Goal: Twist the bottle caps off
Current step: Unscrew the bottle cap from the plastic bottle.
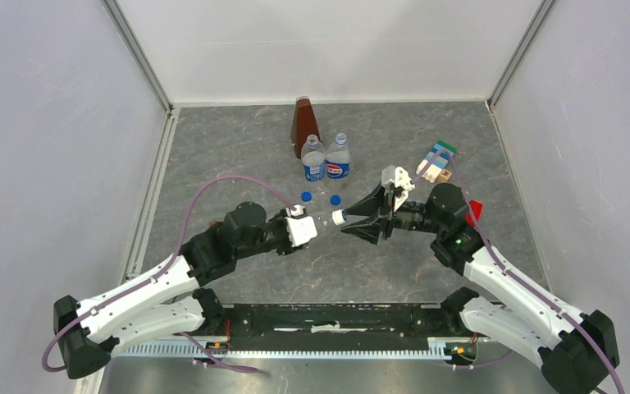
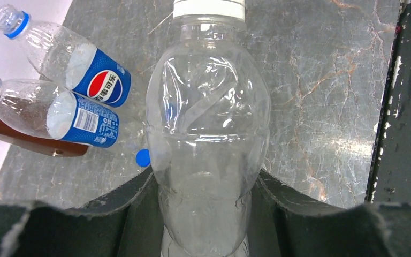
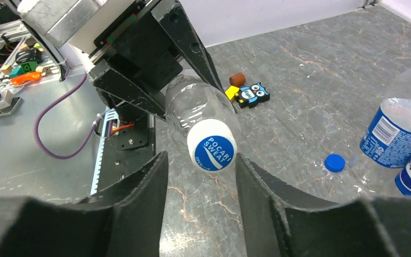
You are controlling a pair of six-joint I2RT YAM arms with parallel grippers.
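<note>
1. While two blue caps [image 1: 306, 197] are already lying loose on the grey marbled desk [image 1: 238, 148], the two labelled bottles [image 1: 314, 160] are standing open-necked towards the far wall
2. The left gripper [image 2: 206, 184] is clamping its jaws on the crinkled, clear unlabelled bottle [image 2: 208, 123], holding it sideways above the desk
3. The white cap [image 3: 212, 152], smooth round plastic with blue print, is sitting on that bottle, so one unscrewing is remaining
4. The right gripper [image 3: 202, 160] is holding its jaws wide on either side of the white cap, seemingly not touching it
</note>
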